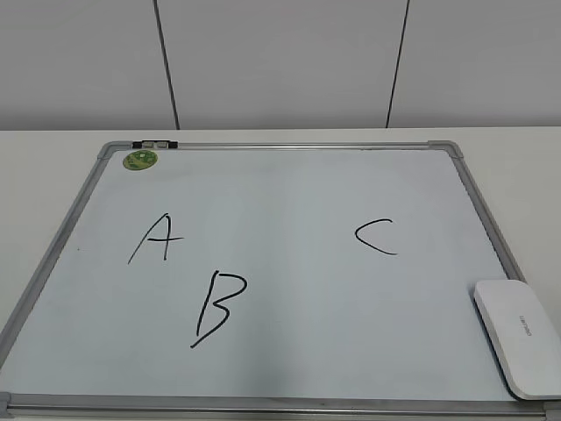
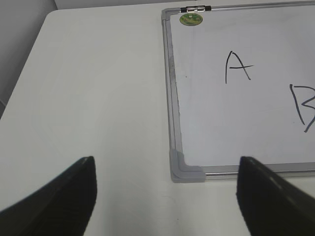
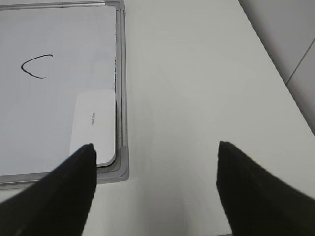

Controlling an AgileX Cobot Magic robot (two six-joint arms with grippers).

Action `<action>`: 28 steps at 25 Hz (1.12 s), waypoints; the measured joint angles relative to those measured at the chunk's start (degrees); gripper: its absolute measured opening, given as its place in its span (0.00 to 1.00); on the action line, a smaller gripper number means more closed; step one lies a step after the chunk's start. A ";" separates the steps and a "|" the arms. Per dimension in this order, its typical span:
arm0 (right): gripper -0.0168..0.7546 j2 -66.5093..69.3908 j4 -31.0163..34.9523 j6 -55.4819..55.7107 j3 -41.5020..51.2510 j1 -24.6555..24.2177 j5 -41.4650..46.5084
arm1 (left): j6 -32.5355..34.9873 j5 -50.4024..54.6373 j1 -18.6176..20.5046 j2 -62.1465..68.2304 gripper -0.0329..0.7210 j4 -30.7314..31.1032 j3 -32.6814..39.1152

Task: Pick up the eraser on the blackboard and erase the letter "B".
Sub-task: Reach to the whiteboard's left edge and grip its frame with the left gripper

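The blackboard (image 1: 289,189), a white board with a silver frame, lies flat on the table. The black letter "B" (image 1: 219,307) is drawn at its lower left; its left part shows in the left wrist view (image 2: 303,105). The white eraser (image 1: 519,335) lies on the board's near right corner and shows in the right wrist view (image 3: 93,125). My left gripper (image 2: 166,169) is open above the table by the board's near left corner. My right gripper (image 3: 155,150) is open above the table, just right of the eraser. Neither gripper shows in the exterior view.
A black "A" (image 1: 155,239) and a black "C" (image 1: 377,236) are also on the board. A round green sticker (image 1: 140,160) and a small clip (image 1: 154,143) sit at the far left corner. White table (image 3: 197,73) surrounds the board; a wall stands behind.
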 joint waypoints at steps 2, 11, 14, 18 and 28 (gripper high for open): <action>0.78 0.00 0.00 0.00 0.00 0.00 0.00 | 0.00 0.00 0.00 0.00 0.93 0.00 0.00; 0.78 0.00 0.00 0.00 0.00 0.00 0.00 | 0.00 0.00 0.00 0.00 0.91 0.00 0.00; 0.78 0.00 0.00 0.00 0.00 0.00 0.00 | 0.00 0.00 0.00 0.00 0.90 0.00 0.00; 0.78 0.00 0.00 0.00 0.00 0.00 0.00 | 0.00 0.00 0.00 0.00 0.88 0.00 0.00; 0.78 0.00 0.00 0.00 0.00 0.00 0.00 | 0.00 -3.31 0.00 7.68 0.87 -1.48 -2.88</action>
